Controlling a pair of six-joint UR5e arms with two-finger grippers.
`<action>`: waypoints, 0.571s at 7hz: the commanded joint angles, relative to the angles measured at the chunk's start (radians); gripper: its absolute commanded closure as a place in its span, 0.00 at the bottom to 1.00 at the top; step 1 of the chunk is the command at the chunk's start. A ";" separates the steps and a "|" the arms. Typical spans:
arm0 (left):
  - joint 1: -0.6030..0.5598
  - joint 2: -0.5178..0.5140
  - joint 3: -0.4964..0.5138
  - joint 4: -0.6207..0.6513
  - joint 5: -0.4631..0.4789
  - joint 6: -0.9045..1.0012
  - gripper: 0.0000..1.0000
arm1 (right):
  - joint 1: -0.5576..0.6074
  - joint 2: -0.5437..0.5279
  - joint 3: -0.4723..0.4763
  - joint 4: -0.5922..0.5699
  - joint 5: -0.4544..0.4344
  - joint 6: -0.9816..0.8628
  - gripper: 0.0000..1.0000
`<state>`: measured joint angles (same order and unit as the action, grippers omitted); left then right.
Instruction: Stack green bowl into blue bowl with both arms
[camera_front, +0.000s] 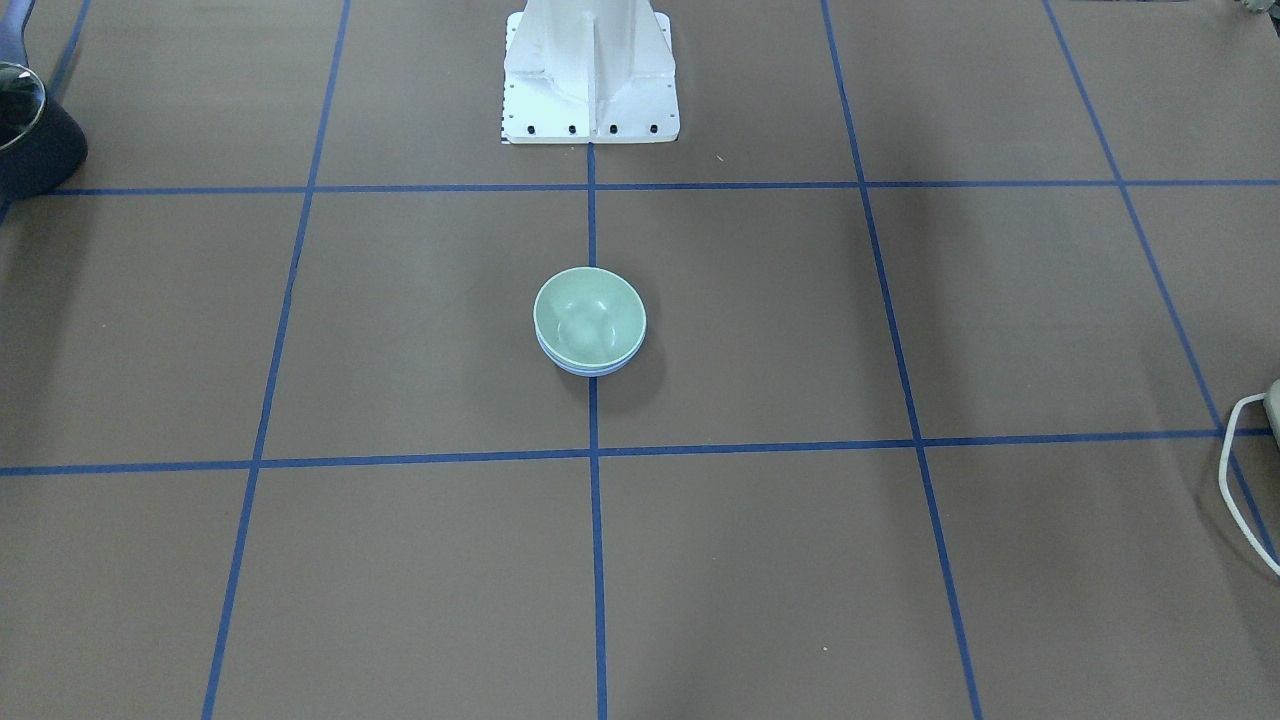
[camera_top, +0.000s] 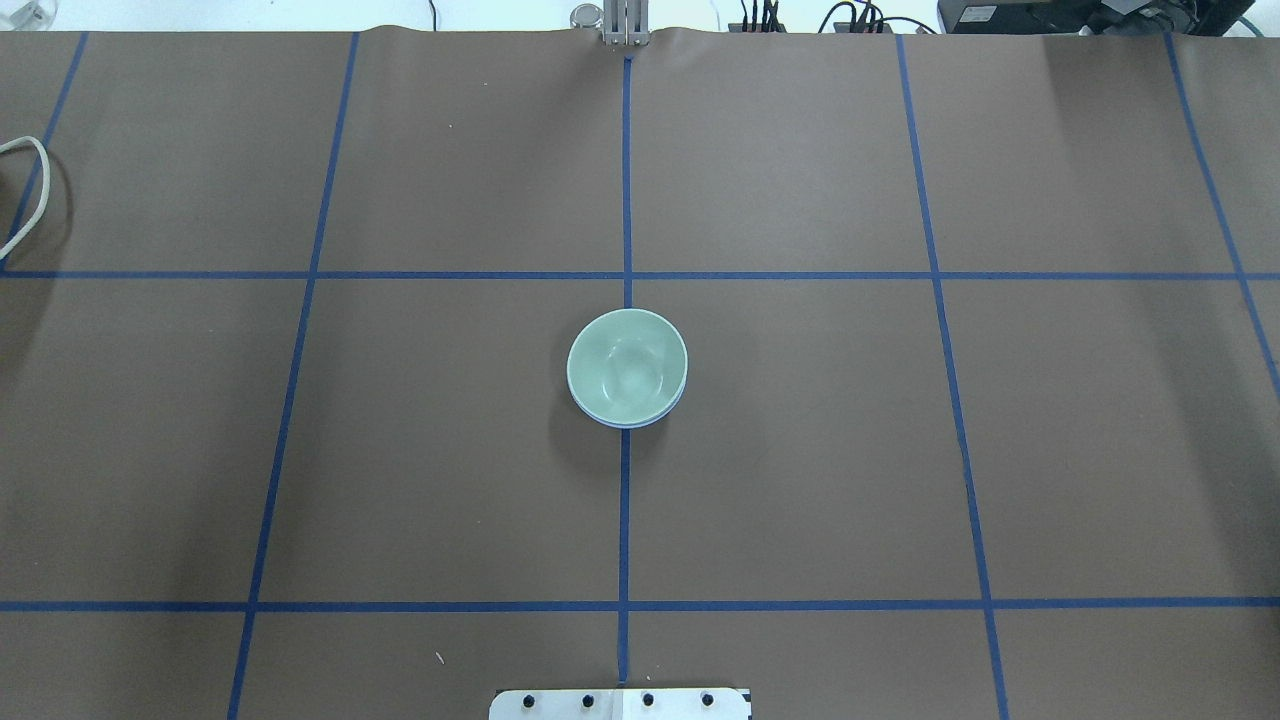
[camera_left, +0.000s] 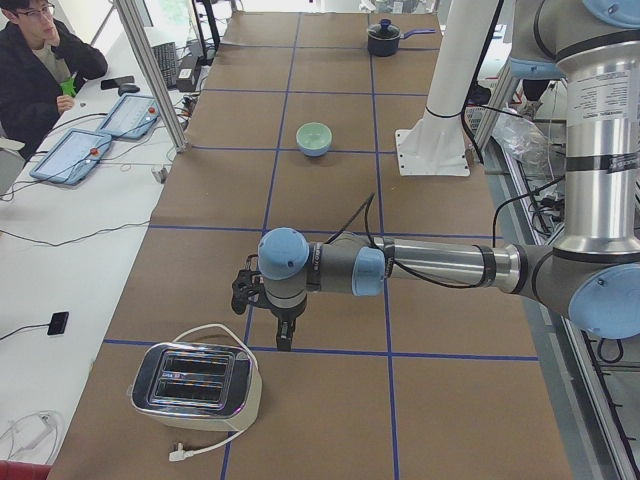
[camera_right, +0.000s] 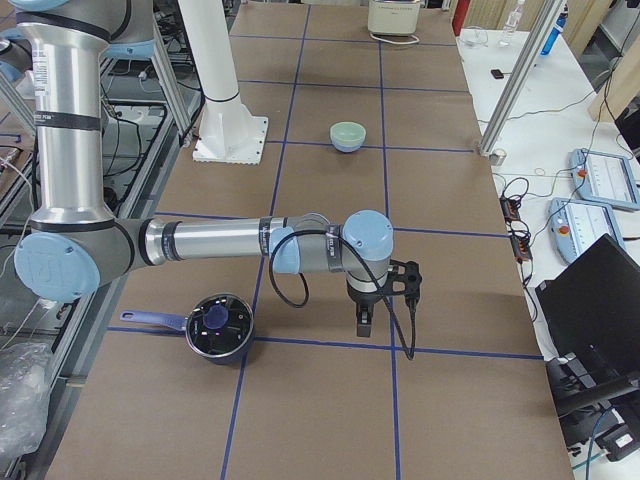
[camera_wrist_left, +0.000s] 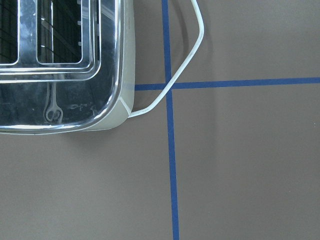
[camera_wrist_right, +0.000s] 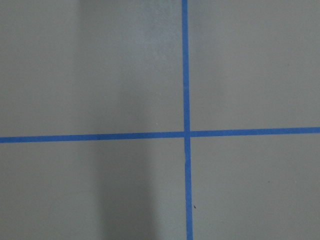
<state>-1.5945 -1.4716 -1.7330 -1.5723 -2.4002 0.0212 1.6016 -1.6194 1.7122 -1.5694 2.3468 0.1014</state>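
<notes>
The green bowl (camera_front: 588, 315) sits nested inside the blue bowl (camera_front: 592, 370) at the table's centre, on a blue tape line. Only a thin blue rim (camera_top: 632, 424) shows under the green bowl (camera_top: 627, 365). Both arms are far from the bowls. The left gripper (camera_left: 285, 340) hangs over the table beside the toaster, seen only in the exterior left view. The right gripper (camera_right: 365, 322) hangs near a pot, seen only in the exterior right view. I cannot tell whether either is open or shut. Neither wrist view shows fingers or a bowl.
A silver toaster (camera_left: 195, 385) with a white cord (camera_wrist_left: 192, 60) stands at the table's left end. A dark pot (camera_right: 218, 325) with a blue handle stands at the right end. The white pedestal (camera_front: 590, 80) is behind the bowls. An operator sits beside the table.
</notes>
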 joint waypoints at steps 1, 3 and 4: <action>-0.001 0.004 0.003 0.000 0.007 -0.001 0.02 | 0.003 -0.017 0.006 0.000 -0.027 0.001 0.00; -0.002 0.004 -0.002 0.000 0.007 -0.003 0.02 | 0.001 -0.016 0.006 0.000 -0.027 0.009 0.00; -0.002 0.005 0.000 0.000 0.007 -0.003 0.02 | 0.001 -0.016 0.006 0.000 -0.026 0.009 0.00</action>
<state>-1.5965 -1.4676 -1.7330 -1.5723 -2.3931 0.0186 1.6033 -1.6351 1.7180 -1.5693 2.3205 0.1091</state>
